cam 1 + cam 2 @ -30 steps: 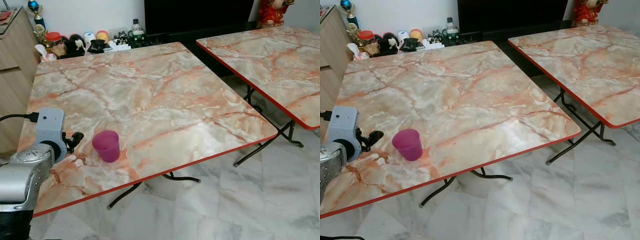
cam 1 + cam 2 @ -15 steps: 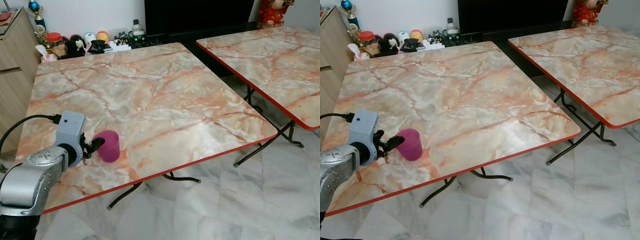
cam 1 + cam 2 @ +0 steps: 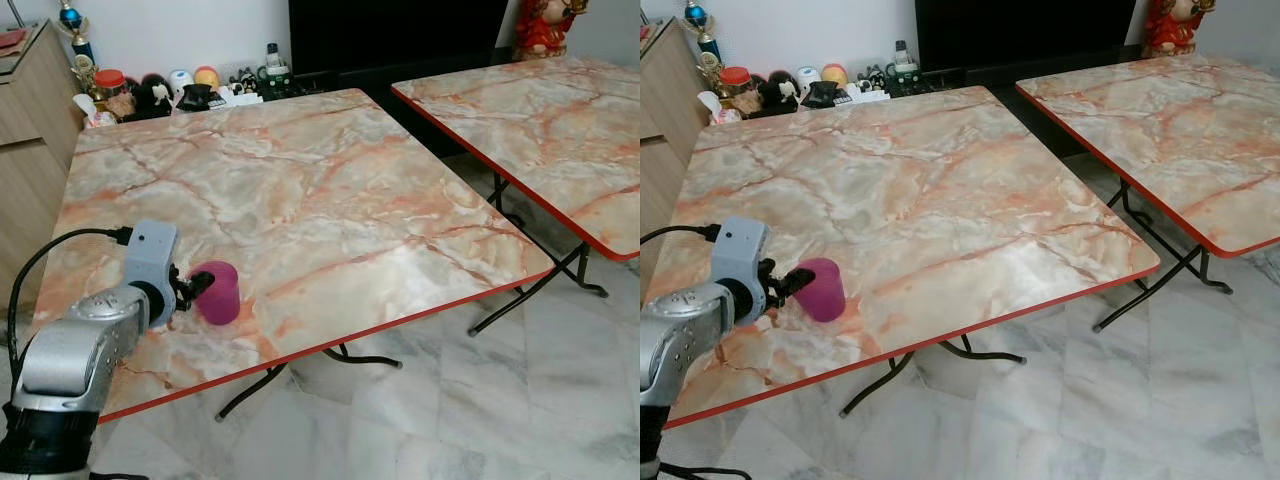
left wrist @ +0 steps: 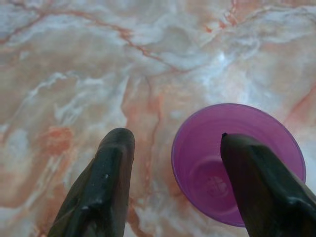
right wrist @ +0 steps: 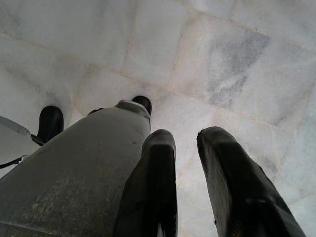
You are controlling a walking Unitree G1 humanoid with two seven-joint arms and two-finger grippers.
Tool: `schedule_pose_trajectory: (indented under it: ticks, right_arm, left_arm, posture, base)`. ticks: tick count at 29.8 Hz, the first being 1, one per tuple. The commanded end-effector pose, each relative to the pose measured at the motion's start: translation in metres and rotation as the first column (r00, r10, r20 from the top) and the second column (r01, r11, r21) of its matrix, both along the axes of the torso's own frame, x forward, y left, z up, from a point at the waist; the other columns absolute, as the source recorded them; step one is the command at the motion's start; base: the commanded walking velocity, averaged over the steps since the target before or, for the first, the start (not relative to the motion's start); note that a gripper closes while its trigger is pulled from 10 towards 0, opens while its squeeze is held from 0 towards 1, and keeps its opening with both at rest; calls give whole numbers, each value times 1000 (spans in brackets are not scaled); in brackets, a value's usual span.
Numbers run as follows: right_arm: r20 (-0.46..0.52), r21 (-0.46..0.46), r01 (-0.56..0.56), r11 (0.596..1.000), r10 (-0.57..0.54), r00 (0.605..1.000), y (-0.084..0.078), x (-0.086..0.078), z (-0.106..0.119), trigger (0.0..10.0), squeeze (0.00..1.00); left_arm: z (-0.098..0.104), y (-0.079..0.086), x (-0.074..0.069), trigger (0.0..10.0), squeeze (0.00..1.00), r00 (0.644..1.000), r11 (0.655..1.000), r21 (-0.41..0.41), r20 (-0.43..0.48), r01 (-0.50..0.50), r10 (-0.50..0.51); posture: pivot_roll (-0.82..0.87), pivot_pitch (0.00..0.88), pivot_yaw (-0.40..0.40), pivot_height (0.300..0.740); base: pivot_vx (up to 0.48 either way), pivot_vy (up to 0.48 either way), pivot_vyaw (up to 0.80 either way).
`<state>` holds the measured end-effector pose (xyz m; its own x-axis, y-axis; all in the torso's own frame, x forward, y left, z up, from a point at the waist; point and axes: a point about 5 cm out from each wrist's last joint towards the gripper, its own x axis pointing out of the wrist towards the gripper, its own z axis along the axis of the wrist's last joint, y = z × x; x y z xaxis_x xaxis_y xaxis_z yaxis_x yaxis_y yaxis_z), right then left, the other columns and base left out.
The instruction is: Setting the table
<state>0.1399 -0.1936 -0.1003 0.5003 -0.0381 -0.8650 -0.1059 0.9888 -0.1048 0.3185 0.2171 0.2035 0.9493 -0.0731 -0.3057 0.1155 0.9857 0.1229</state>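
Gripping: left end effector (image 4: 173, 182) open wide, one finger (image 4: 261, 187) inside purple cup (image 4: 212, 163), nothing held.
Handling: likely light, tippable plastic; pinch rim wall.
Right end effector (image 5: 187, 187): idle, slightly parted.

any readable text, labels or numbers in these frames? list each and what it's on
None readable.
Purple cup: plain, no print; a faint embossed mark on its inside bottom in the left wrist view, too blurred to read.
Jars and figurines beyond the table's far edge: too small to read.
Marble-pattern table: no text.
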Motion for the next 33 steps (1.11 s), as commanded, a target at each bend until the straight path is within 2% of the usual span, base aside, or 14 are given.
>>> schedule_pose_trajectory:
  ticks: [1,6,8,16,25,33]
  right_arm:
    - [-17,6,-1,1000,1,1000,3,-6,-2,10000,0]
    - [-16,8,5,1000,-5,1000,2,-6,-2,10000,0]
    - [-17,8,6,1000,-5,1000,2,-5,-2,10000,0]
    - [-14,11,9,1000,-9,1000,3,-4,-2,10000,0]
    - [-13,12,14,1000,-14,1000,3,-4,-2,10000,0]
    - [-14,11,15,1000,-15,1000,2,-4,-2,10000,0]
  left_arm:
    - [4,5,1,10000,0,1000,1000,24,6,-10,10]
    - [2,3,2,10000,0,999,998,48,-24,29,-28]
    - [3,2,2,10000,0,998,995,85,-37,61,-58]
    - [3,3,8,10000,0,998,996,75,-52,51,-47]
    - [2,6,21,10000,0,997,996,76,-60,44,-39]
    - [-1,8,22,10000,0,997,997,71,-67,42,-37]
  posture:
    - [124,60,41,740]
    - [124,70,42,740]
    - [127,75,39,740]
    - [126,84,44,740]
    - [120,95,44,740]
    - [119,105,41,740]
  base:
    - [0,0,0]
    - [0,0,0]
    - [0,0,0]
    - [0,0,0]
    - [0,0,0]
    - [0,0,0]
